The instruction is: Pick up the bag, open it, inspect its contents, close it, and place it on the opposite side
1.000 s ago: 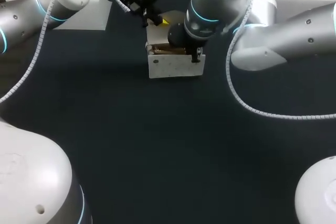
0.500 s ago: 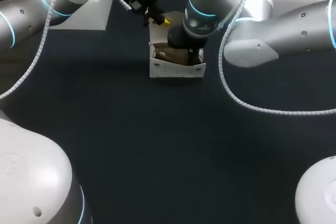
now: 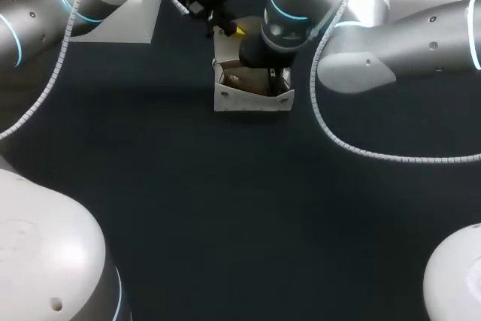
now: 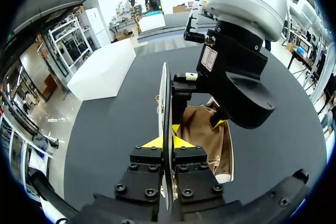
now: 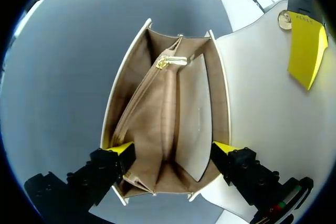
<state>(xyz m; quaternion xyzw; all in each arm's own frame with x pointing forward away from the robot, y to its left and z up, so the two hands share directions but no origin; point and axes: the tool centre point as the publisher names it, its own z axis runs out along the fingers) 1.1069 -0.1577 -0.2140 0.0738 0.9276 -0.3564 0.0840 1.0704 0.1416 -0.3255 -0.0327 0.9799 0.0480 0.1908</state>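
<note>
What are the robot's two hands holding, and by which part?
The left fingers pinch the raised flap of the white bag. The right fingers stand apart in its open mouth, clamping nothing.

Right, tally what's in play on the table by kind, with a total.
Bag: 1, white outside, tan inside, open.
Hands: 2, the left hand shut on the flap, the right hand open at the bag's mouth.
Total: 3.
</note>
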